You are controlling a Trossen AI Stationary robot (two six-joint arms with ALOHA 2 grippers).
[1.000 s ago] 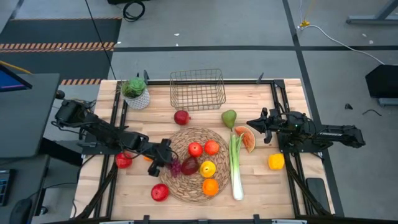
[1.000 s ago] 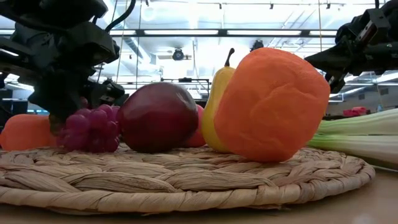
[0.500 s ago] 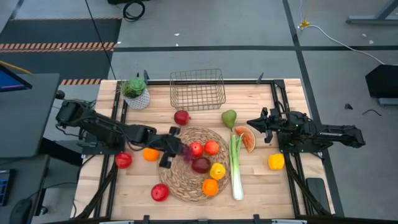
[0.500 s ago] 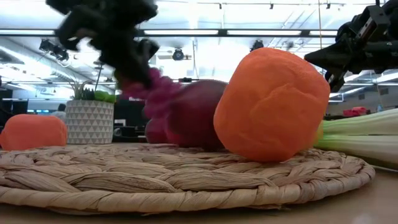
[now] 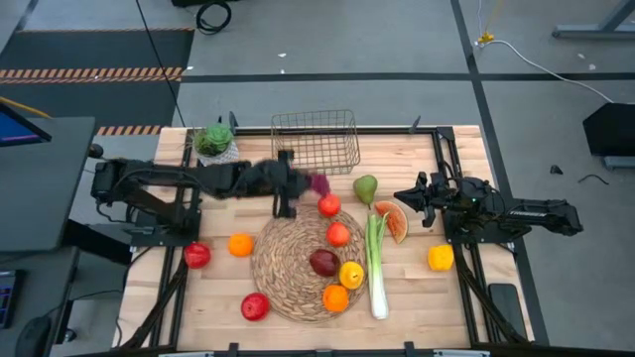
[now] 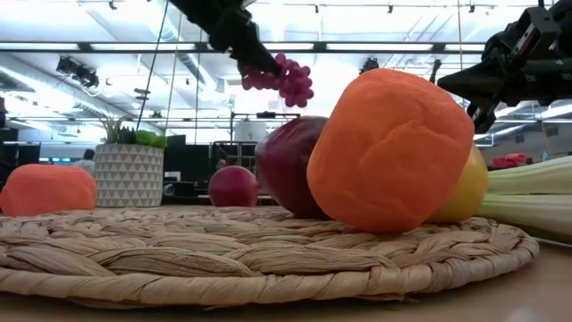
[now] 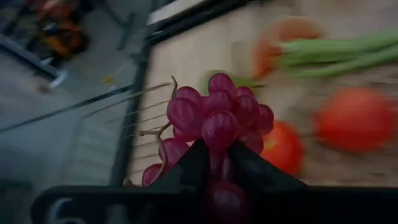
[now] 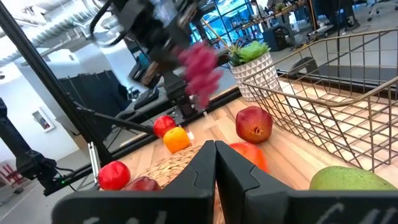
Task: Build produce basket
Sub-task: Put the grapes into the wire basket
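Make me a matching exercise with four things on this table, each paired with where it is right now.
Things:
1. grapes
2. basket
3. leek
4. watermelon slice

Places:
A. flat on the wood, along the mat's right edge
B. held in the air by the left gripper
C. empty, at the table's far edge
D. on the wood near the right gripper

Pairs: 1-B, 2-C, 3-A, 4-D
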